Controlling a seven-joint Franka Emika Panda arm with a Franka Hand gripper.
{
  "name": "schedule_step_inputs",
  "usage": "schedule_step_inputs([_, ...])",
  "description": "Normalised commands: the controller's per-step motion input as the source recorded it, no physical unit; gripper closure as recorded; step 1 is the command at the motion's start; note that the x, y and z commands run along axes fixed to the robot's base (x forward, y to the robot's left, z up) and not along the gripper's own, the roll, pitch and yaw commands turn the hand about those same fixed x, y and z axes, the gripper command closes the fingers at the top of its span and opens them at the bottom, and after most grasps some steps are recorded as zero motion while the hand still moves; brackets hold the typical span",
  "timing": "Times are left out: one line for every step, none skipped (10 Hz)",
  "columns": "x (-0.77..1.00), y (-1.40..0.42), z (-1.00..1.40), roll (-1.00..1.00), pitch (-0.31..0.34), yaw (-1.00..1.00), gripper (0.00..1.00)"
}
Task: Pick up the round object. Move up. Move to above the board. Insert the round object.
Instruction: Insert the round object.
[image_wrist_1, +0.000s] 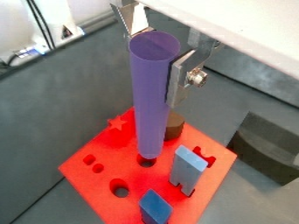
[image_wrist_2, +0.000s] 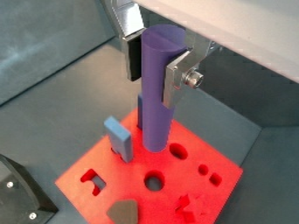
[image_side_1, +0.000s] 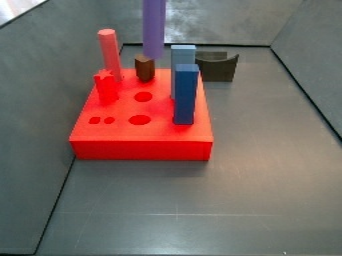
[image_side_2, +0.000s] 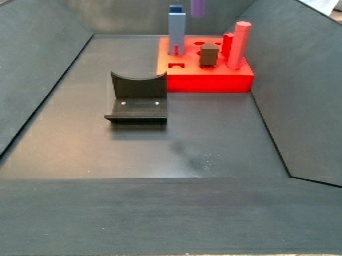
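My gripper (image_wrist_1: 159, 54) is shut on the tall purple cylinder peg (image_wrist_1: 152, 96), with a silver finger on each side near its top; both wrist views show this grip (image_wrist_2: 155, 72). The peg (image_wrist_2: 156, 96) hangs upright above the red board (image_wrist_1: 100, 179), its lower end over a round hole. In both side views only the peg's lower part shows (image_side_1: 154, 28) (image_side_2: 198, 6), above the board (image_side_1: 140, 135) (image_side_2: 207, 78). The gripper itself is out of both side views.
On the board stand a tall blue block (image_side_1: 183, 85) (image_wrist_1: 187, 166), a pinkish-red cylinder (image_side_1: 108, 50) (image_side_2: 242, 42), a short brown peg (image_side_1: 144, 68) (image_wrist_1: 173, 129) and a small red star piece (image_wrist_1: 117, 122). The dark fixture (image_side_2: 136, 100) (image_side_1: 218, 65) stands beside the board. Grey walls ring the floor.
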Motion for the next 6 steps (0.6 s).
schedule_step_inputs([-0.24,0.15,-0.79,0.0,-0.193,-0.06,1.0])
schedule_step_inputs([-0.23,0.13,-0.77,0.01,-0.207,-0.07,1.0])
schedule_step_inputs([-0.19,0.16,-0.7,0.0,-0.19,-0.07,1.0])
schedule_step_inputs([-0.13,0.21,-0.56,0.01,-0.113,-0.06,1.0])
schedule_step_inputs([-0.03,0.23,-0.45,0.0,-0.099,-0.03,1.0])
schedule_step_inputs([0.0,0.18,-0.41,0.0,-0.116,0.0,1.0])
